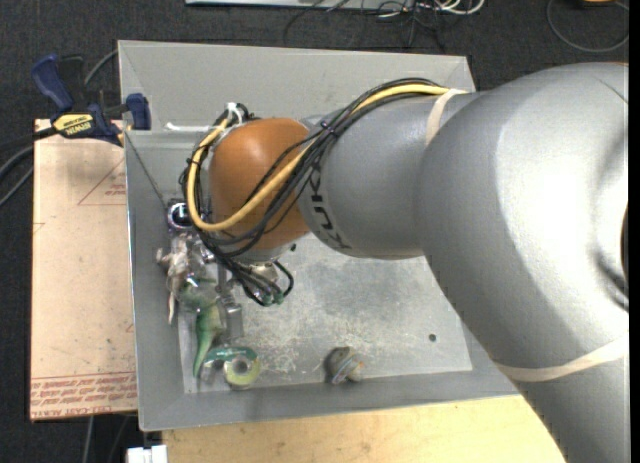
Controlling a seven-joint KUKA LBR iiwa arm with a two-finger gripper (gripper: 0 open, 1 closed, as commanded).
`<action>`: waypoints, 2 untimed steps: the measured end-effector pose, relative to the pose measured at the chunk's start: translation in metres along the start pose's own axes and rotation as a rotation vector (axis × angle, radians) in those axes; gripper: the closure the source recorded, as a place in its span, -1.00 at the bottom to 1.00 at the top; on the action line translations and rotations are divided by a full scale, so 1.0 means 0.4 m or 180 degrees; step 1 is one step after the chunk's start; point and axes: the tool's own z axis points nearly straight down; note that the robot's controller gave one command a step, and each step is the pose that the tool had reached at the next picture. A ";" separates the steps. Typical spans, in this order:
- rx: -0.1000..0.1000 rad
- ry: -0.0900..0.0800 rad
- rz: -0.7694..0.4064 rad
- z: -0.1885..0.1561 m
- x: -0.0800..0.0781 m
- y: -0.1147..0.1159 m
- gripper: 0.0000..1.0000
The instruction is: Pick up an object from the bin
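My gripper (222, 286) is low over the bin's left side, beneath the orange wrist cover, right above a small heap. Directly under it lies a green, bent plastic piece (209, 329) that runs down toward the front left corner. A pale yellow-green ring-shaped thing (241, 367) lies at that piece's lower end, close to the front wall. A silvery, crumpled thing (179, 259) sits just left of the gripper against the left wall. The wrist cover and cables hide how the gripper meets the heap.
A small grey rounded thing (342, 364) lies alone near the front wall, right of the heap. A small bluish-white thing (179, 215) peeks out by the left wall behind the cover. The big grey arm covers the bin's right and back.
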 end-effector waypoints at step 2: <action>0.0016 0.0005 -0.0699 0.005 0.007 0.002 1.00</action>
